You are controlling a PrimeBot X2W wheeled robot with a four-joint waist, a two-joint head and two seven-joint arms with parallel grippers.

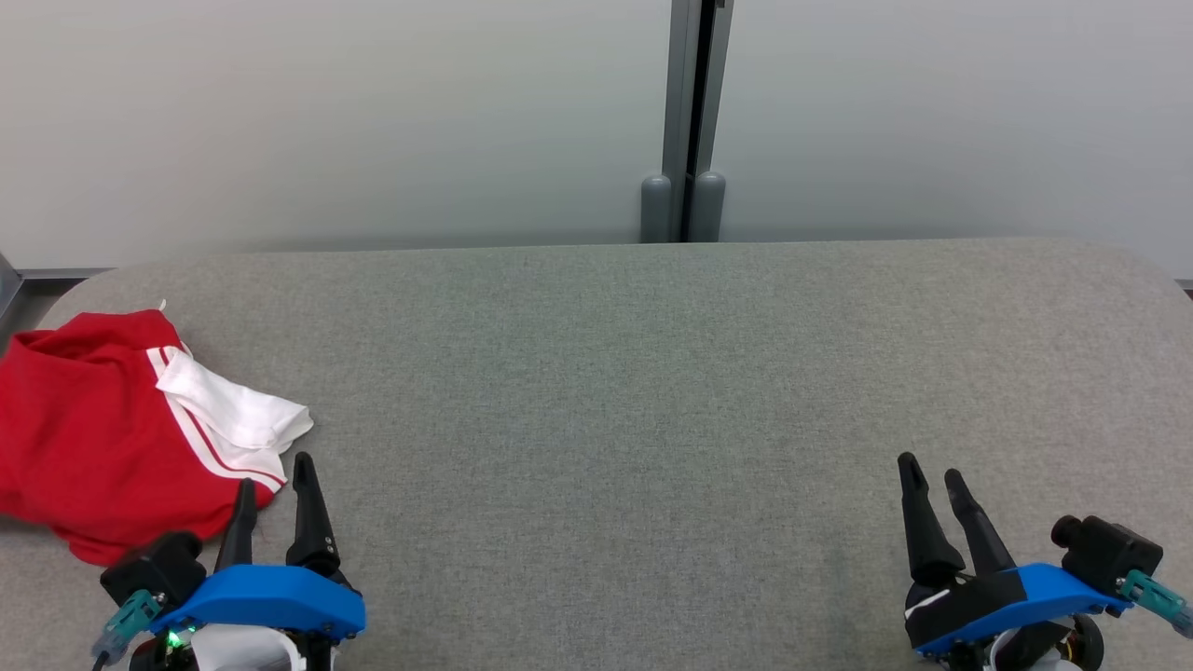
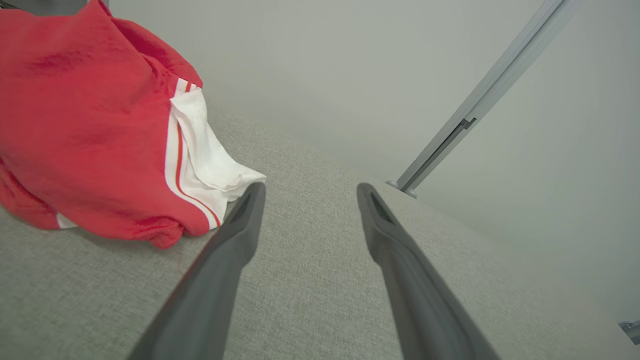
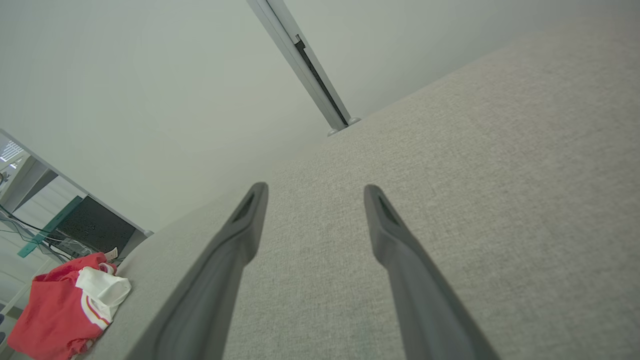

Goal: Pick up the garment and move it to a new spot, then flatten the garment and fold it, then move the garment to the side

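Observation:
The garment (image 1: 112, 433) is a red piece with a white, red-striped part, lying crumpled at the left end of the grey fabric table (image 1: 615, 391). It also shows in the left wrist view as the garment (image 2: 85, 125) and small in the right wrist view as the garment (image 3: 65, 305). My left gripper (image 1: 275, 475) stands open just right of the garment's near edge, nothing between its fingers; the same open left gripper (image 2: 307, 192) hovers over bare cloth. My right gripper (image 1: 932, 475) is open and empty at the table's near right, seen too as the right gripper (image 3: 315, 192).
A pale wall with a grey vertical post (image 1: 690, 121) runs behind the table's far edge. The table's left corner is rounded and the garment lies close to it. A dark monitor and desk clutter (image 3: 75, 232) stand beyond the left end.

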